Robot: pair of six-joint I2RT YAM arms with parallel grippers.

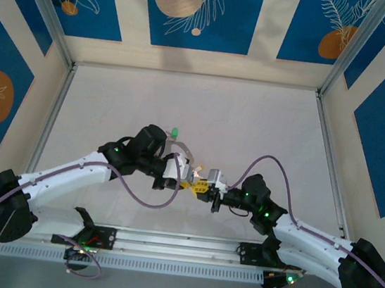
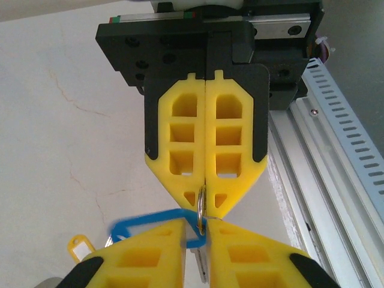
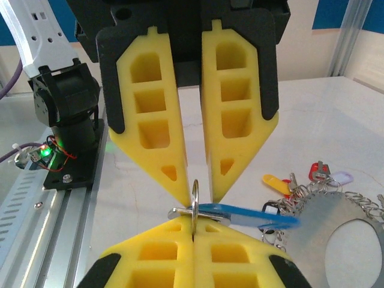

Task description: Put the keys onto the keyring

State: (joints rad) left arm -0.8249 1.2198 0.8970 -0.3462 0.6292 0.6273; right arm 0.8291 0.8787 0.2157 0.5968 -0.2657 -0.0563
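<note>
A key with a blue tag (image 2: 138, 225) (image 3: 252, 215) hangs between the two grippers above the table. My right gripper (image 3: 192, 223) (image 2: 204, 211) (image 1: 206, 188) is shut on the small split ring (image 3: 195, 191) that runs through the tag. My left gripper (image 2: 204, 227) (image 3: 201, 198) (image 1: 189, 179) faces it tip to tip. Its fingers stand slightly apart, and the split ring sits in the gap. The grey metal keyring (image 3: 327, 237) lies on the table behind my left gripper. Several other keys lie around it, with yellow (image 3: 277, 182), red (image 3: 316, 172) and white (image 3: 342, 177) tags.
A slotted aluminium rail (image 2: 336, 150) runs along the near table edge, with the left arm's base (image 3: 63, 114) on it. Another yellow tag (image 2: 81, 246) and a green tag (image 1: 175, 132) lie on the white table (image 1: 252, 123). Patterned walls and frame posts (image 1: 337, 71) enclose it.
</note>
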